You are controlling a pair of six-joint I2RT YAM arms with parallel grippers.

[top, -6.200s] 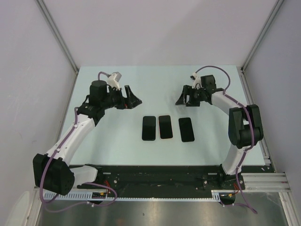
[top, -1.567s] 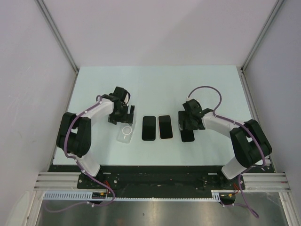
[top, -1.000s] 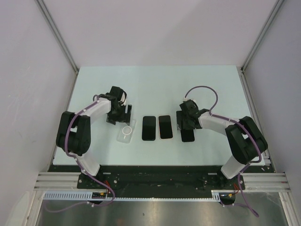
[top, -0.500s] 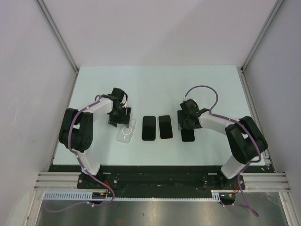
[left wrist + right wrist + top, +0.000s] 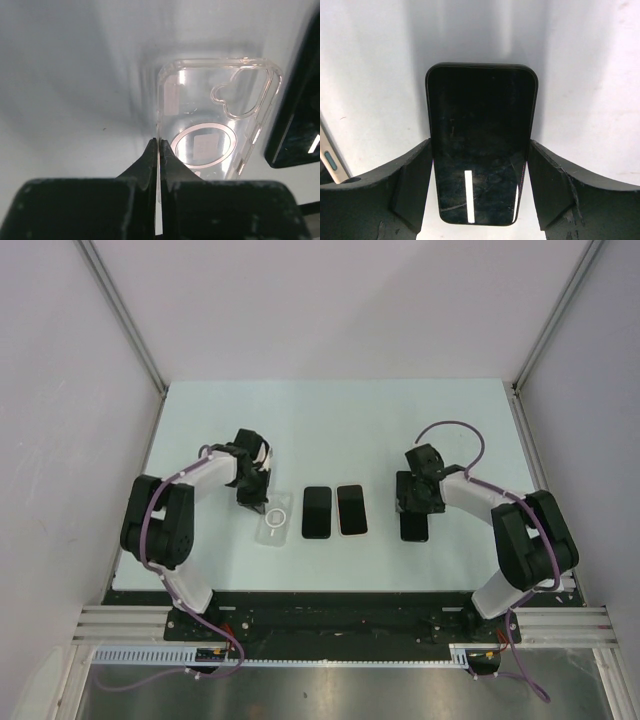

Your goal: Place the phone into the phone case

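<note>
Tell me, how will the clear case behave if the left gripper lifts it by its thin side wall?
The clear case looks thin and hollow, so it is probably light and may flex. The left gripper pinches only one side wall, so the case could tilt or swing. Its glossy plastic may slip.

At centre frame, a black phone point(image 5: 316, 512) and a cream-edged phone point(image 5: 351, 509) lie flat, side by side, on the pale green table point(image 5: 330, 420).
</note>
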